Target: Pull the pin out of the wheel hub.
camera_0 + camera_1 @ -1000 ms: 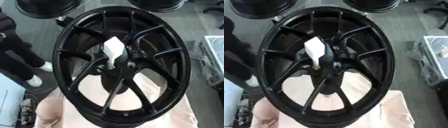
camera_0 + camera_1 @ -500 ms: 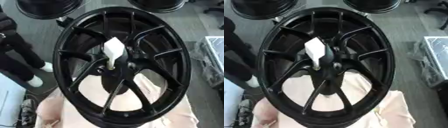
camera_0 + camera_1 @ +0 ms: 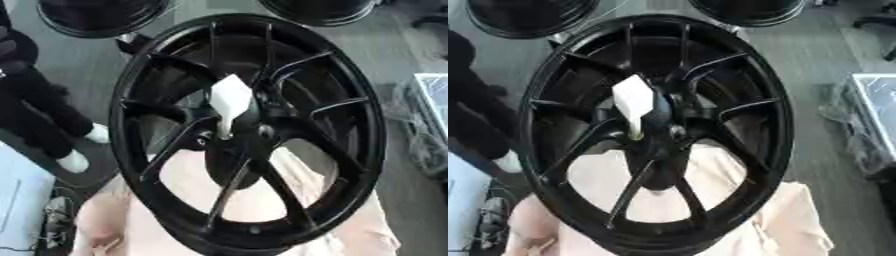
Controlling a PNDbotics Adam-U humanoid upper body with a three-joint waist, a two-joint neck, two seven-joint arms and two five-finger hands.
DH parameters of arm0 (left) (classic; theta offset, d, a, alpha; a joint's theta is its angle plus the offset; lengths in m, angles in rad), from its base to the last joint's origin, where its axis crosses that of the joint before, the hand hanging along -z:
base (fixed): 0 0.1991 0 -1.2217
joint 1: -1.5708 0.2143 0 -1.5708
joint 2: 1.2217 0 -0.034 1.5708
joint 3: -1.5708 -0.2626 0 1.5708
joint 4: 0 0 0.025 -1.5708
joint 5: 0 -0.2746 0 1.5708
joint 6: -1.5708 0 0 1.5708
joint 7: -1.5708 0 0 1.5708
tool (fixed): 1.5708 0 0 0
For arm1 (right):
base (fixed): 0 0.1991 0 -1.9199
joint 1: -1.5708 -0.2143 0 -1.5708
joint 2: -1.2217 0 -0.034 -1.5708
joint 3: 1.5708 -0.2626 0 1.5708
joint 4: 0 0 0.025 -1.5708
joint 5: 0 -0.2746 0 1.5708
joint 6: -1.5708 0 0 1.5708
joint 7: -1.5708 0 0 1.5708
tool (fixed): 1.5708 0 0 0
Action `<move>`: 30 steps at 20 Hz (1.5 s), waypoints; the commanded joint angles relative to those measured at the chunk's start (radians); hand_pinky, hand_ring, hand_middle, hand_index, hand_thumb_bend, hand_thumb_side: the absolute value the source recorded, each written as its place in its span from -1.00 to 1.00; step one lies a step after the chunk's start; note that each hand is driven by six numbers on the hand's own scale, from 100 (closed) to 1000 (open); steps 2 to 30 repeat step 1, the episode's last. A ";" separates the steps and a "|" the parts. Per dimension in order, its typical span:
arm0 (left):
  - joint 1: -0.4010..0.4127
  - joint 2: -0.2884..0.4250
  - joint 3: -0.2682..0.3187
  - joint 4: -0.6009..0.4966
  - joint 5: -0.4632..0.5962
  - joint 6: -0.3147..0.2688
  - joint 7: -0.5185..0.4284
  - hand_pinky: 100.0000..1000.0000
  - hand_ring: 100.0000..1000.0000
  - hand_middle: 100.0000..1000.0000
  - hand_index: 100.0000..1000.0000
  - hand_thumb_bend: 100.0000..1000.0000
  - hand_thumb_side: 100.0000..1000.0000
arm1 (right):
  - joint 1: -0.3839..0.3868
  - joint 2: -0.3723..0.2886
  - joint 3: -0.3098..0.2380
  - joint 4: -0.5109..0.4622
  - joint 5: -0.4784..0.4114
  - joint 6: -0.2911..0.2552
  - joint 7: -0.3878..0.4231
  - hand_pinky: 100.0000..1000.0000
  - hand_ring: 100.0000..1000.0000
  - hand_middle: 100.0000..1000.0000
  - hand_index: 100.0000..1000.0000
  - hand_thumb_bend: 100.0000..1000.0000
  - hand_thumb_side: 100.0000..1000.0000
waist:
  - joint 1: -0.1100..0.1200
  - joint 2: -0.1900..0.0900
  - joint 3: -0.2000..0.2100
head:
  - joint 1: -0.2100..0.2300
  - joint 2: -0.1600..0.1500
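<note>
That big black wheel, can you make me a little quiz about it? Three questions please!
1. True or false: the white pin is out of the wheel.
2. What lies under the wheel: A) pinkish cloth B) green grass?
3. Fill in: no robot ____ shows in either view.

Key: 1 false, its thin end still sits at the hub. 2 A. 3 hand.

Lower tip of the white pin [image 3: 229, 102] lost in the dark wheel hub [image 3: 234, 135]; seating there unclear. Wheel rim [image 3: 367, 150] cropped along the bottom edge. Pale cloth [image 3: 737, 220] partly covered by spokes. Two more dark wheels [image 3: 96, 17] cut off at top.
</note>
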 commanded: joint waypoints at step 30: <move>-0.018 0.013 0.002 -0.024 0.003 -0.001 0.000 0.44 0.64 0.55 0.40 -1.00 0.04 | -0.053 0.056 0.002 -0.025 -0.026 0.066 0.018 0.82 0.16 0.19 0.66 -0.47 -0.74 | 0.003 -0.022 0.001 | -0.005 -0.012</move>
